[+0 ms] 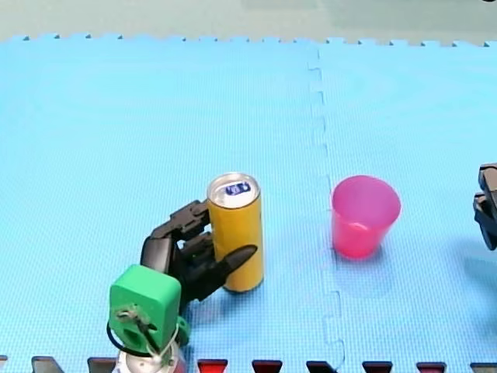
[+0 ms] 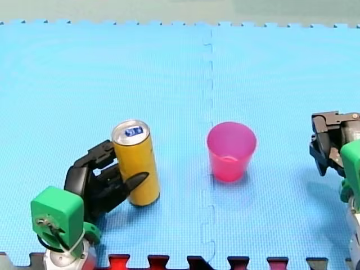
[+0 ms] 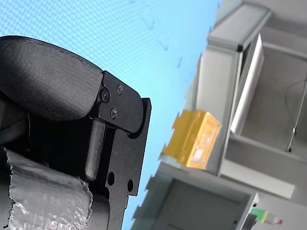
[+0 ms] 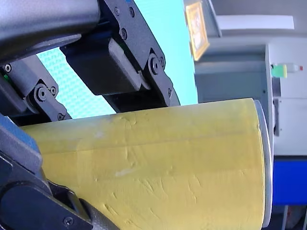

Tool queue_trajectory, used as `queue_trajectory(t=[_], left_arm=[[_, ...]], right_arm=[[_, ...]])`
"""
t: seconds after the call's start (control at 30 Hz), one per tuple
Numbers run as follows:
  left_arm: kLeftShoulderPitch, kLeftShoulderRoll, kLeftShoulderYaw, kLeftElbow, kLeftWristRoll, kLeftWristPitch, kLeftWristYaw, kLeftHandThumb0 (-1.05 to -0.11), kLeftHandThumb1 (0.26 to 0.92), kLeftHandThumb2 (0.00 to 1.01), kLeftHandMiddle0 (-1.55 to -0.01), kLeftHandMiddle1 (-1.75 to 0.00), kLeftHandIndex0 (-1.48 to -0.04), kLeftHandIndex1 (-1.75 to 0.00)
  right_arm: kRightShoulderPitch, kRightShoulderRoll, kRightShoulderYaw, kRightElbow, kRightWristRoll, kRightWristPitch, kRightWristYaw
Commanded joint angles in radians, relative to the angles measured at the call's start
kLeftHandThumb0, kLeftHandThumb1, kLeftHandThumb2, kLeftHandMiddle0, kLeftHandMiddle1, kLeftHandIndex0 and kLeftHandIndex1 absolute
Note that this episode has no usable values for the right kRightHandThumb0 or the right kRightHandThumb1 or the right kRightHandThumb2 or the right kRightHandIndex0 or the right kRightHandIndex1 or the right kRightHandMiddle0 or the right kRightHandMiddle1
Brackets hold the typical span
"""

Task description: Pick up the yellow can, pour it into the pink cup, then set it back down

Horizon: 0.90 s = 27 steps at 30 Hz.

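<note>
- Your left hand [image 1: 190, 252] is closed on the can [image 1: 237, 237], low at the near left of the mat [image 1: 155, 116]. Two fingers [image 1: 185, 221] curl round the far side of the can, and the thumb crosses its near side low down.
- The can stands upright with its base on the mat and its silver top facing up.
- In the second wrist view, the can's yellow wall presses against the dark finger links [image 4: 120, 62], with no gap you can see between them.
- The cup [image 1: 363, 217] stands upright, mouth up, to the right of the can. It is apart from the can and sits just right of the seam [image 1: 320, 155] in the mat.
- Your right hand [image 2: 332, 140] is at the far right edge, well apart from the cup. You cannot tell from here whether it is open or closed.
</note>
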Motion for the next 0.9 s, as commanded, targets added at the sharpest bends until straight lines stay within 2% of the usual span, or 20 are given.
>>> queue_trajectory(t=[0.0, 0.13, 0.2, 0.3, 0.37, 0.5, 0.7, 0.87], left_arm=[[0.001, 0.002, 0.014, 0.001, -0.012, -0.003, -0.012, -0.446, 0.74, 0.0, -0.98, 0.0, -0.91, 0.0], [0.007, 0.018, -0.019, 0.003, 0.056, -0.039, 0.082, -0.457, 0.705, 0.0, -0.87, 0.0, -0.8, 0.0], [0.011, 0.032, -0.054, 0.004, 0.123, -0.049, 0.179, -0.514, 0.667, 0.0, -0.77, 0.0, -0.66, 0.0], [0.014, 0.06, -0.122, 0.002, 0.241, -0.053, 0.337, -0.583, 0.656, 0.0, -0.66, 0.0, -0.56, 0.0], [0.015, 0.075, -0.153, 0.001, 0.294, -0.052, 0.408, -0.664, 0.653, 0.0, -0.57, 0.0, -0.52, 0.0], [0.016, 0.086, -0.177, 0.004, 0.338, -0.052, 0.473, -0.777, 0.654, 0.0, -0.51, 0.0, -0.42, 0.0], [0.009, 0.102, -0.225, 0.008, 0.405, -0.047, 0.585, -0.875, 0.667, 0.0, -0.46, 0.0, -0.36, 0.0], [0.0, 0.114, -0.269, 0.013, 0.446, -0.043, 0.662, -0.92, 0.673, 0.0, -0.42, 0.0, -0.31, 0.0]], right_arm=[[-0.004, -0.005, -0.001, 0.0, 0.002, -0.004, 0.001], [-0.006, -0.004, -0.001, 0.001, 0.003, -0.004, 0.001], [-0.007, -0.004, -0.001, 0.003, 0.003, -0.005, 0.001], [-0.007, -0.003, -0.002, 0.005, 0.003, -0.006, 0.002], [-0.008, -0.002, -0.002, 0.005, 0.003, -0.007, 0.002], [-0.008, 0.0, -0.002, 0.005, 0.003, -0.008, 0.0], [-0.01, 0.002, -0.001, 0.002, 0.003, -0.007, 0.001], [-0.012, 0.002, -0.001, 0.003, 0.002, -0.009, -0.001]])
